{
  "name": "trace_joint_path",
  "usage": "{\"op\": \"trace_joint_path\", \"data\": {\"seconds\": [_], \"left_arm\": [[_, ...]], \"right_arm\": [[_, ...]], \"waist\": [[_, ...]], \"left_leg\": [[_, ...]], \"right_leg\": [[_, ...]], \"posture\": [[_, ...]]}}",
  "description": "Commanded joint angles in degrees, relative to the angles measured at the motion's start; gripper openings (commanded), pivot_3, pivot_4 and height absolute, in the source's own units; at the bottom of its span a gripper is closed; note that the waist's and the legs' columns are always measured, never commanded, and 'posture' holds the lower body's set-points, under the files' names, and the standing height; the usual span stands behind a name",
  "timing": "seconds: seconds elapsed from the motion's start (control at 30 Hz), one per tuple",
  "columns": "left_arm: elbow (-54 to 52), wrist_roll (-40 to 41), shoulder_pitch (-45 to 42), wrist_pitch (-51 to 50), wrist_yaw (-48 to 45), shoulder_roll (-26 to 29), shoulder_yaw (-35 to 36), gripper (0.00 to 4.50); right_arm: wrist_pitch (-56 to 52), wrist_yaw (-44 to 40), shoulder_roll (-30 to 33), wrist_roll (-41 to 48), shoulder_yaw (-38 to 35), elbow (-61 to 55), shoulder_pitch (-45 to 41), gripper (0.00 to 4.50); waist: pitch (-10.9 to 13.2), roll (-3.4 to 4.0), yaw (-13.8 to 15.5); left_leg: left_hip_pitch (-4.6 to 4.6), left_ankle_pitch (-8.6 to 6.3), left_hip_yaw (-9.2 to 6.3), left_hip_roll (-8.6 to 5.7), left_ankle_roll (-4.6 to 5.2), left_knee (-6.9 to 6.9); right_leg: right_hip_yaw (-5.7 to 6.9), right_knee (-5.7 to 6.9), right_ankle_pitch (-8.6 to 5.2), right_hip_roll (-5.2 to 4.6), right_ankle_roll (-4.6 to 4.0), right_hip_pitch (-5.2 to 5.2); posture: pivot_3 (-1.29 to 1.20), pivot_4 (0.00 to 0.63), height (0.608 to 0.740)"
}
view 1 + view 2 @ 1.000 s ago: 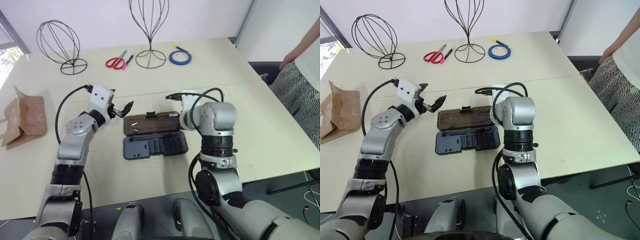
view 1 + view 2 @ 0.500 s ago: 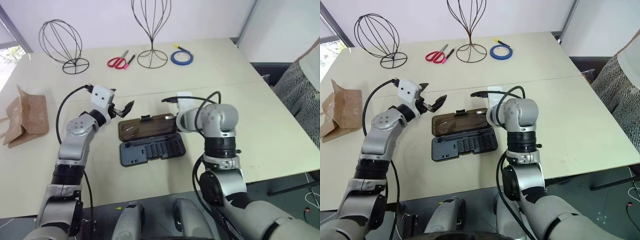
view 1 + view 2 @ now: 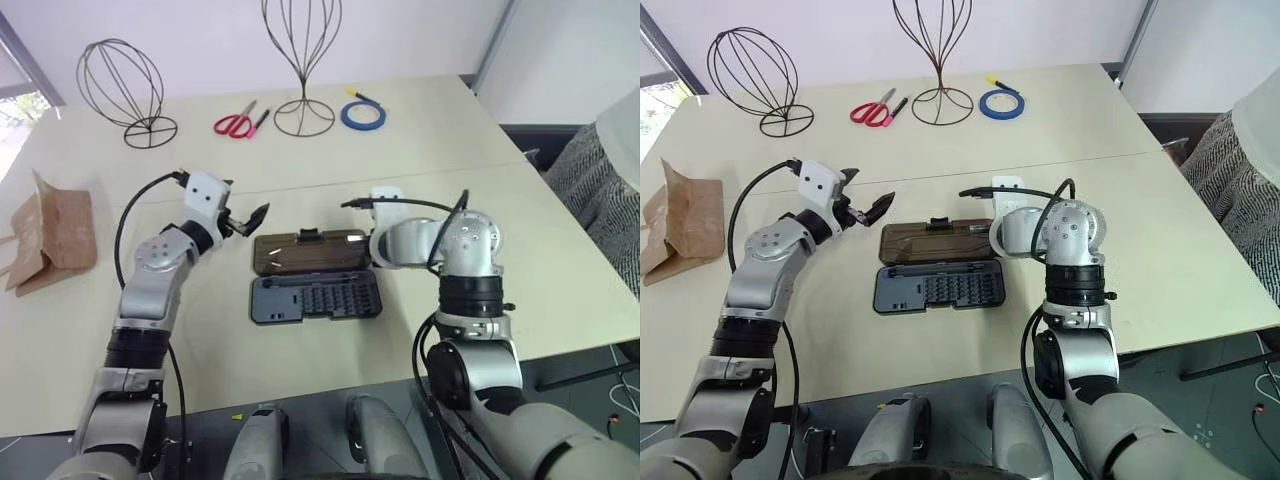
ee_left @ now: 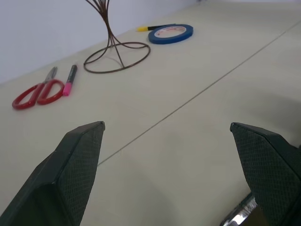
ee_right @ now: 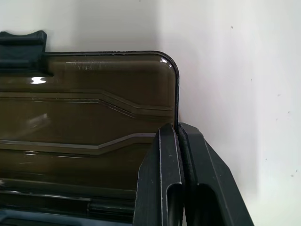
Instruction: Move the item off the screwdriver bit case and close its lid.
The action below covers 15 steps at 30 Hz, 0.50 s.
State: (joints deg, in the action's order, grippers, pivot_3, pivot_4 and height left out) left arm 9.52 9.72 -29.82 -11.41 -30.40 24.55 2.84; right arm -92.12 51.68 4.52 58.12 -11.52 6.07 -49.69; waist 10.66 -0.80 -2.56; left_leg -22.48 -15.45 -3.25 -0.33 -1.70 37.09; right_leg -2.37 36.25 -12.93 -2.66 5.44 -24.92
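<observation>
Left eye view gives you the screwdriver bit case lying open near the middle of the worktop, its lid folded flat toward the far edge. Your right gripper is clenched, fingertips pinching the lid's right edge. Your left gripper hangs spread wide and empty above the worktop, just left of the lid. You'll find the paper bag off the case, by the left edge.
</observation>
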Motion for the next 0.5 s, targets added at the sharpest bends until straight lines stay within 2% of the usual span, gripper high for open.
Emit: {"op": "trace_joint_path", "data": {"seconds": [0.03,0.4,0.5], "left_arm": [[-0.4,-0.4,-1.4,1.8,-0.3,-0.1,-0.1,4.5],[-0.6,-0.6,-0.9,2.2,-0.2,-0.1,0.3,4.5],[-0.9,-0.5,-0.5,2.2,-0.2,-0.2,0.2,4.5]], "right_arm": [[-0.4,4.5,0.9,8.4,0.8,1.0,-1.4,0.05],[-0.4,11.8,3.3,20.5,3.8,4.9,-3.0,0.05],[-0.4,13.0,3.7,21.9,4.2,5.3,-3.0,0.83]], "waist": [[0.0,0.0,0.0],[0.0,0.0,0.0],[0.0,0.0,0.0]], "left_leg": [[0.0,0.0,0.0,0.01,0.0,0.0],[-0.01,-0.01,0.01,0.05,0.03,0.0],[-0.02,-0.01,0.01,0.06,0.03,0.0]], "right_leg": [[0.0,0.0,0.0,0.0,0.0,0.0],[0.0,-0.02,0.0,0.05,0.0,0.0],[0.0,-0.02,0.0,0.05,0.0,0.0]], "posture": [[0.0,0.15,0.74],[0.0,0.15,0.74],[0.0,0.15,0.74]]}}
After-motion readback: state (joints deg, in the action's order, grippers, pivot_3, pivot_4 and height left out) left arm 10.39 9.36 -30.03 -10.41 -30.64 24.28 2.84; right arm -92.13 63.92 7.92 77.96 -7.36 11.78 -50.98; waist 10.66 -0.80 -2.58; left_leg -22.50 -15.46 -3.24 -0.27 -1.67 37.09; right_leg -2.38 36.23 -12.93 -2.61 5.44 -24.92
